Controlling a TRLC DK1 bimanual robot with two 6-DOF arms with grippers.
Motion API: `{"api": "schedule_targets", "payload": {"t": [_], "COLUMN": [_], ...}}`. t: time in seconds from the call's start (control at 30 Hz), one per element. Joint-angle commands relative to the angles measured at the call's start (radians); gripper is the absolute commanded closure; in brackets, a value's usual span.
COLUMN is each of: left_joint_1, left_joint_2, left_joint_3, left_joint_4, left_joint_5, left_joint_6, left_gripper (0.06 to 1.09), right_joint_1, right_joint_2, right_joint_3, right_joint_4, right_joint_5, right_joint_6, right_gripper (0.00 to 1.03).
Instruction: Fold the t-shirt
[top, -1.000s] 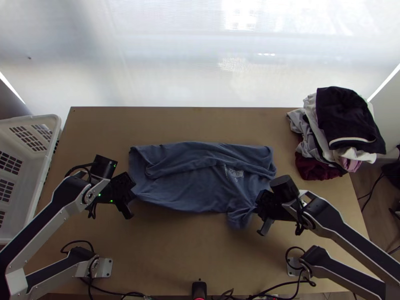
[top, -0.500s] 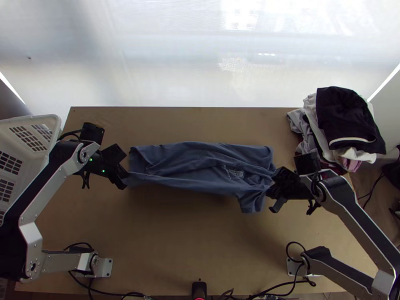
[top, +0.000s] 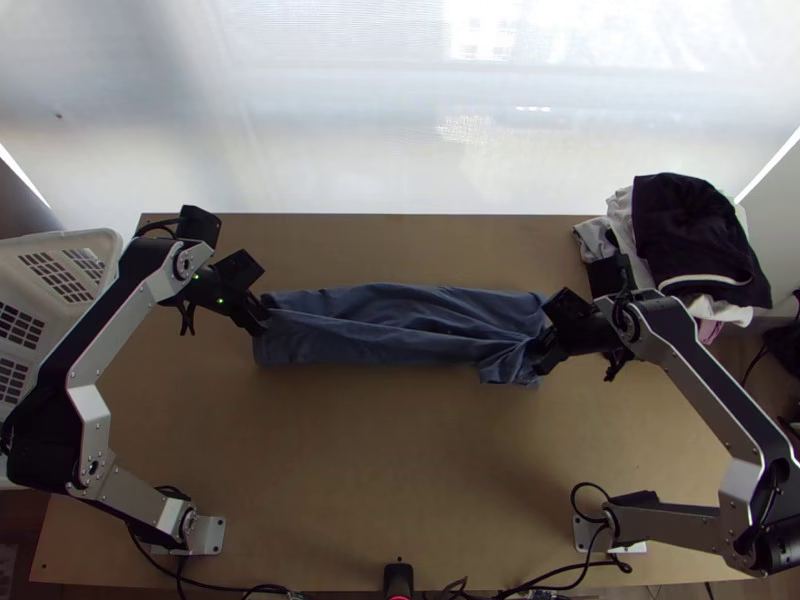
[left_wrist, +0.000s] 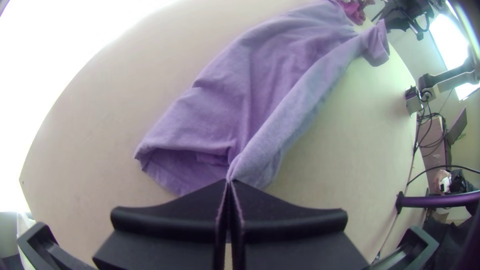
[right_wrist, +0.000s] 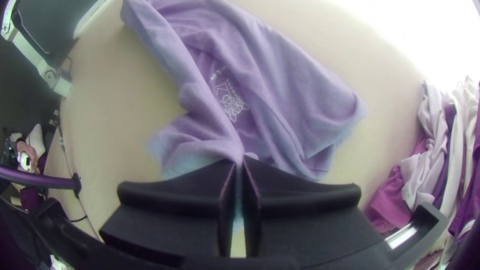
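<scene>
Compared with the earlier top views, both grippers have advanced toward the table's far side. The t-shirt's (top: 390, 325) near edge has moved the same way, narrowing the cloth to a long strip across the middle of the table (top: 330, 480). Its far edge holds its position.

The left gripper (top: 262, 318) is at the strip's left end, fingers together and clamped on a bit of cloth at their tips. The right gripper (top: 538, 352) is at the right end, fingers closed on gathered cloth, with a loose flap beside it on the near side. Between the grippers, the lifted near part runs as a long fold; the right wrist view records a white print (right_wrist: 232, 102) beside it.

Edges and room: a moderate band of table separates the strip from the far table edge; a broader stretch lies on the near side, toward the arms' bases. At left, a white basket (top: 75, 240) stands against the table, near the left arm. At the far right corner, a pile of clothes (top: 690, 230) sits near the right gripper and limits room there.
</scene>
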Motion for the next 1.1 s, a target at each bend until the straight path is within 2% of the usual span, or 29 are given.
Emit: {"api": "schedule_targets", "payload": {"t": [0.0, 0.37, 0.67, 1.07], "left_joint_1": [-0.019, 0.065, 0.051, 0.059], "left_joint_2": [0.079, 0.145, 0.183, 0.271], "left_joint_3": [0.032, 0.055, 0.027, 0.036], "left_joint_4": [0.030, 0.078, 0.107, 0.197], "left_joint_5": [0.000, -0.001, -0.001, -0.006], "left_joint_6": [-0.007, 0.012, 0.006, -0.004], "left_gripper": [1.05, 1.05, 1.05, 1.05], "right_joint_1": [-0.020, -0.132, -0.106, -0.123], "right_joint_2": [0.167, 0.334, 0.437, 0.543], "right_joint_3": [0.104, 0.257, 0.265, 0.294], "right_joint_4": [0.016, 0.018, 0.018, 0.103], "right_joint_5": [-0.024, -0.074, -0.075, -0.075], "right_joint_6": [0.053, 0.072, 0.072, 0.088], "right_gripper": [1.00, 1.00, 1.00, 1.00]}}
